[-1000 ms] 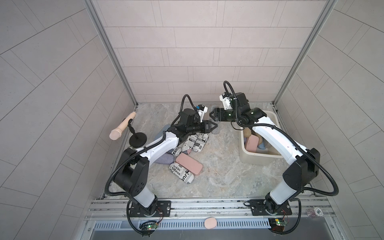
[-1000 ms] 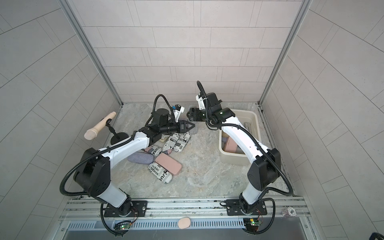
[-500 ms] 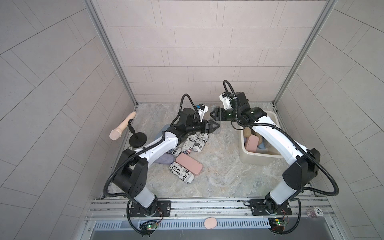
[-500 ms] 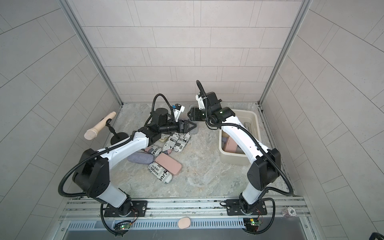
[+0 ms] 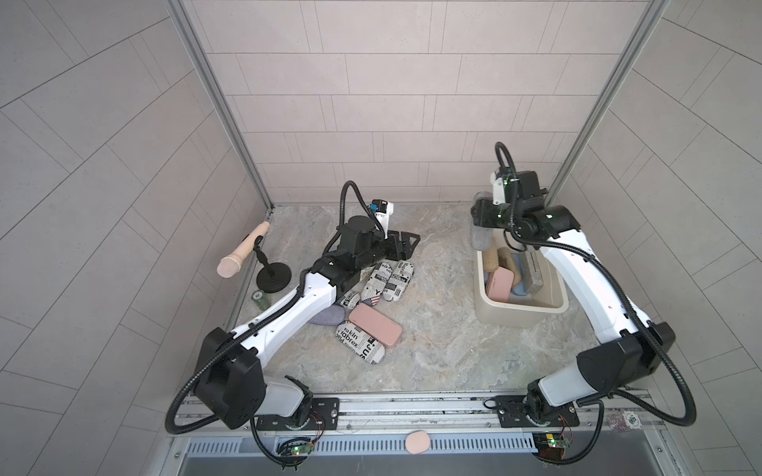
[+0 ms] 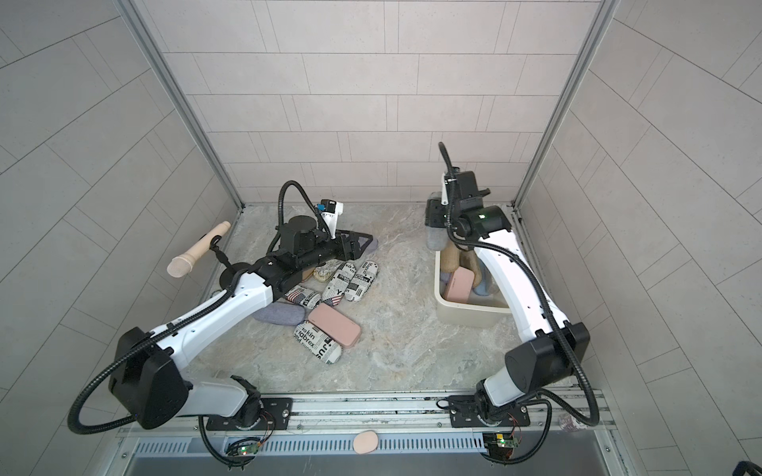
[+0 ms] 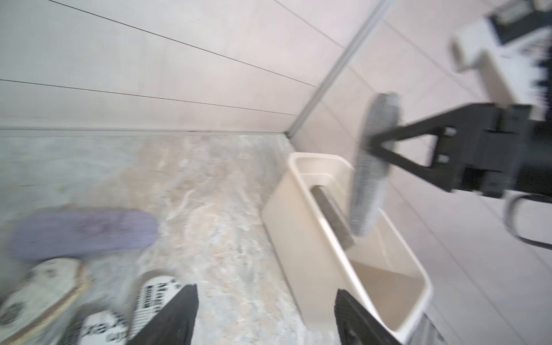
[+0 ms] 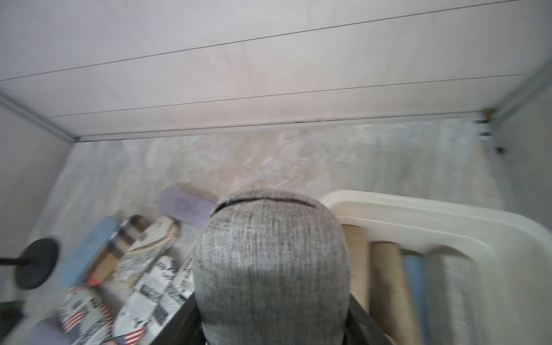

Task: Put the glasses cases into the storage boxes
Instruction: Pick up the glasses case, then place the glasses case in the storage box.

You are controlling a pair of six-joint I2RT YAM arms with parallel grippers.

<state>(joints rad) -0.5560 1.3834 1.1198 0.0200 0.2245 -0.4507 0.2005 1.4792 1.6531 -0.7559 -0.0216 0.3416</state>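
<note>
We see the right end effector (image 5: 481, 215) clamped on a grey fabric case (image 5: 480, 238), its two black fingers pressed against the case's broad sides. In the right wrist view the case fills the gap between them, its rounded end outward and a dark seam line across it. The case hangs nearly upright, with its lower end over the far end of the storage box (image 5: 481, 290). We cannot tell whether it touches anything inside. The left end effector (image 7: 264, 313) stands wide with nothing between its fingers, above the table (image 5: 433, 329) at the far edge of the pile of loose cases.

The storage box is a cream-white tub with rounded corners and a rolled rim. It sits on the table's right side, near the right wall. Inside it a pink case (image 5: 500, 282) leans against tan, blue and grey ones standing on end, all crowded toward its left side.

Several newsprint cases (image 5: 389, 282) lie side by side on the table, some bearing a stars-and-stripes patch. On the nearest newsprint case (image 6: 315, 342) we can read "fabrex" under letters ending in "akin"; the other print is too small for us to read. A second pink case (image 5: 375, 325) rests partly across it. A lilac case (image 7: 83, 231) lies flat just beyond the pile.
</note>
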